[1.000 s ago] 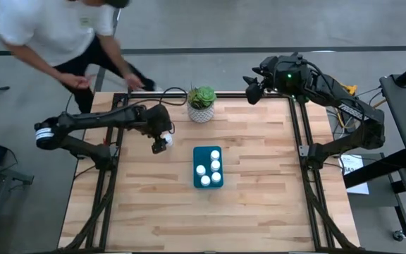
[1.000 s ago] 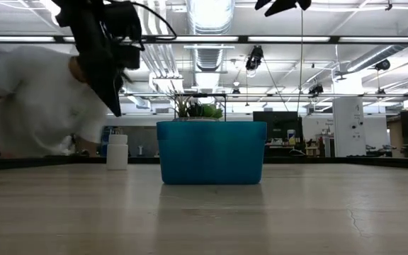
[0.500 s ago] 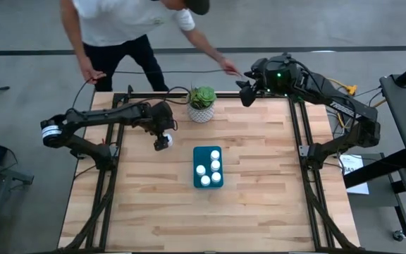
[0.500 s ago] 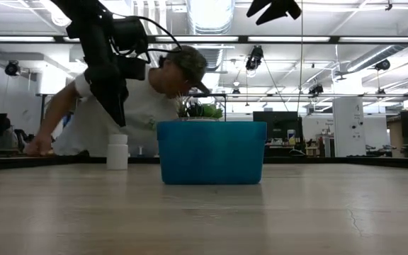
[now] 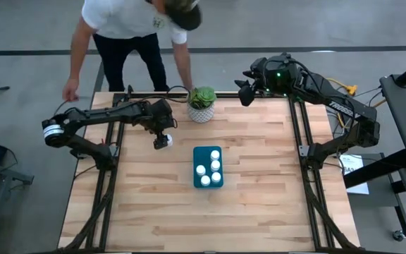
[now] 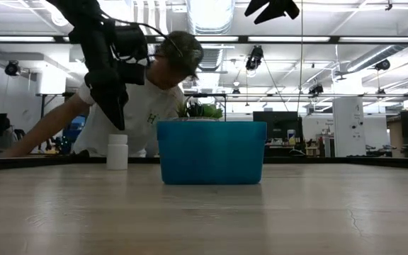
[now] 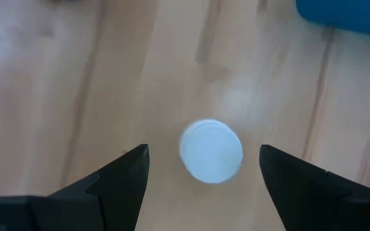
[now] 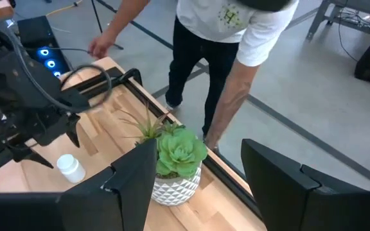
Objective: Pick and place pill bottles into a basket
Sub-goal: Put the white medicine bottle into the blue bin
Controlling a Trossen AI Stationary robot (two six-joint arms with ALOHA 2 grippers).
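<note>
One pill bottle [image 5: 162, 142] is standing upright on the desk [image 5: 259, 197], outside the basket [image 5: 208, 167] and a little to its left, toward the back. It is showing beside the basket in the low view too. The left hand [image 7: 204, 168] is hanging directly over it with its fingers spread wide, one on each side of the white cap, neither touching it as far as the wrist view shows. Judging from that, this bottle is the next to go in, and the hand needs to drop and pinch it before carrying it across.

The basket is sitting near the middle of the desk with five white caps [image 5: 208, 171] showing inside it. So most of the job is looking done; at least this one bottle is remaining, and I cannot find any others loose on the desk.

The right hand [image 5: 245, 94] is waiting, fingers spread and holding nothing, over the back edge near the plant [image 5: 201, 103]. A person [image 5: 136, 28] is leaning over the desk's back edge by the plant.
</note>
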